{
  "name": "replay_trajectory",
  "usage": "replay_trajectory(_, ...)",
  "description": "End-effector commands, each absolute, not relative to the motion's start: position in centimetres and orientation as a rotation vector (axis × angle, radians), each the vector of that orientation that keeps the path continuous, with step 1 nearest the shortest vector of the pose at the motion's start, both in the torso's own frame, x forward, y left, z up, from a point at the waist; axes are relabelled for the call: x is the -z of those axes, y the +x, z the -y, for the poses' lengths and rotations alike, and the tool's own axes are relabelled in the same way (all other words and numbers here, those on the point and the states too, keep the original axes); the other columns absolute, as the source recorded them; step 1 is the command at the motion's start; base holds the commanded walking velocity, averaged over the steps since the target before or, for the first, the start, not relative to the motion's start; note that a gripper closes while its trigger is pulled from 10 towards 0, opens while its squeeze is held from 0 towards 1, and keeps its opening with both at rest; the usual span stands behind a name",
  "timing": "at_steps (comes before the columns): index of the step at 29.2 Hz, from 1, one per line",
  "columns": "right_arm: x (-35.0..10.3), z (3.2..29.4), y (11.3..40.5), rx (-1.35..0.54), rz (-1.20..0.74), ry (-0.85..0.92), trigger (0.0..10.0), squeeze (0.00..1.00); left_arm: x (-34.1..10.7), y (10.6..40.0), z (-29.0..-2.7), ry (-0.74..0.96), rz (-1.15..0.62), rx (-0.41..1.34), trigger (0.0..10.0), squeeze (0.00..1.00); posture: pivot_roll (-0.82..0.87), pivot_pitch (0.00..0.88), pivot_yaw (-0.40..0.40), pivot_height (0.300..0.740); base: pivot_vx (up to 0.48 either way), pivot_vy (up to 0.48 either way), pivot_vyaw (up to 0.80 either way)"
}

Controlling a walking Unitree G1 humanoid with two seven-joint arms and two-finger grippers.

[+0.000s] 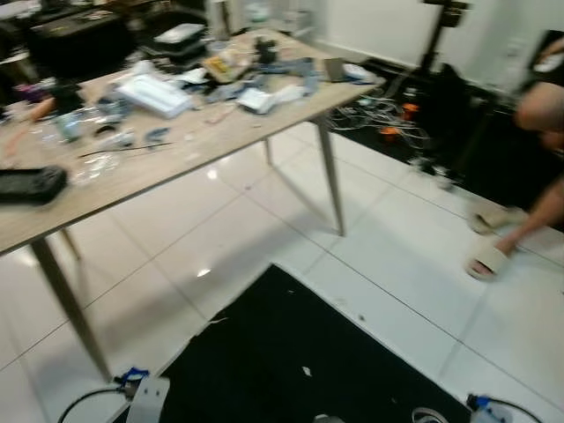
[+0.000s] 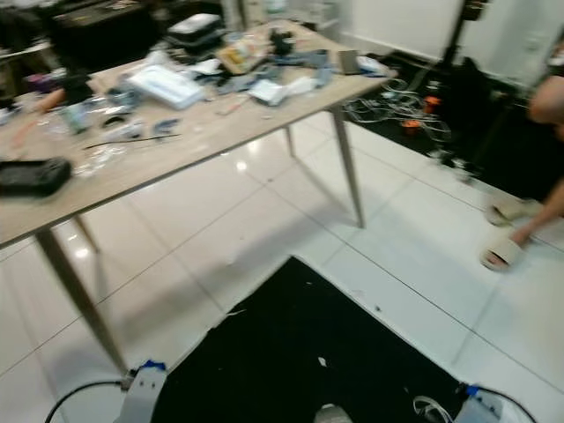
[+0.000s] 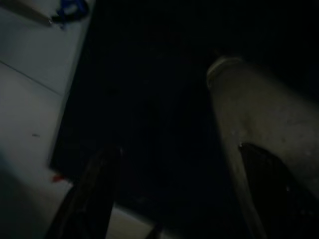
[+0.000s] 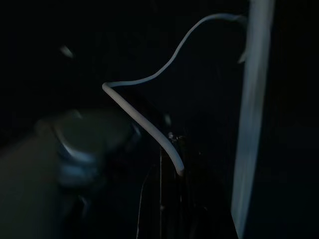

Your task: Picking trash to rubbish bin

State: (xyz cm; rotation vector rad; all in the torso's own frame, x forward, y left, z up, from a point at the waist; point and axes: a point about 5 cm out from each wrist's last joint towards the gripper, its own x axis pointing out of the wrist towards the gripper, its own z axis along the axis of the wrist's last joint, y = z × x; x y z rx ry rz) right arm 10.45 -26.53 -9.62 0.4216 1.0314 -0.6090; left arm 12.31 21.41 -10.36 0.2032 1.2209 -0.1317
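Walking nearer to the bench (image 1: 229,145) isn't needed: the trash (image 1: 251,84), a white cord, is at the right gripper over the black mat, and the left hand (image 3: 174,199) hangs spread, holding nothing

Light wood-grain table (image 1: 176,167) on grey metal legs, littered with white, blue and clear items. Black flat device (image 1: 31,185) seen at its left edge. Floor (image 1: 397,264) tiled glossy white with thin dark grout lines. Black mat (image 1: 291,361) speckled with white bits. Beige slippers (image 1: 487,260) worn by a person. Both wrist views rendered near-black.
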Motion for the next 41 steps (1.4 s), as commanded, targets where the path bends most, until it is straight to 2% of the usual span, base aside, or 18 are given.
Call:
replay_trajectory(1,10.0,25.7,10.2,0.567,-1.075,0.372,10.0,0.00,10.6,11.6,-21.6,0.265,-1.250,0.180,10.0,0.00,-0.02,0.079,0.107,0.740,0.000,0.000,-0.79)
replay_trajectory(5,10.2,25.3,10.0,0.548,-1.107,0.337,10.0,0.00,10.6,11.6,-21.2,0.270,-1.246,0.200,10.0,0.00,-0.02,0.079,0.107,0.740,0.000,0.000,-0.79)
replay_trajectory(7,10.2,25.0,10.1,0.459,-1.147,0.230,10.0,0.00,10.5,12.1,-20.9,0.352,-1.231,0.277,10.0,0.00,-0.01,0.074,0.102,0.740,0.000,0.000,-0.79)
replay_trajectory(10,10.2,24.8,10.4,0.400,-1.167,0.160,10.0,0.00,10.4,12.5,-20.6,0.412,-1.218,0.334,10.0,0.00,-0.01,0.074,0.102,0.740,0.000,0.000,-0.79)
replay_trajectory(15,10.0,25.2,10.8,0.315,-1.187,0.050,10.0,0.00,10.4,12.8,-20.1,0.445,-1.211,0.378,10.0,0.00,-0.01,0.070,0.106,0.740,0.000,0.000,-0.79)
replay_trajectory(25,10.2,26.8,7.3,0.316,-1.250,0.012,10.0,0.00,10.7,12.1,-19.5,0.501,-1.230,0.444,10.0,0.00,-0.01,0.070,0.106,0.740,0.000,0.000,-0.79)
replay_trajectory(31,10.4,26.6,7.1,0.300,-1.261,-0.001,10.0,0.00,10.8,11.8,-19.6,0.511,-1.240,0.448,10.0,0.00,-0.01,0.070,0.106,0.740,0.000,0.000,-0.79)
replay_trajectory(41,10.9,24.1,8.1,0.264,-1.254,0.001,10.0,0.00,10.8,11.6,-19.9,0.521,-1.245,0.437,10.0,0.00,-0.01,0.073,0.111,0.740,0.000,0.000,-0.79)
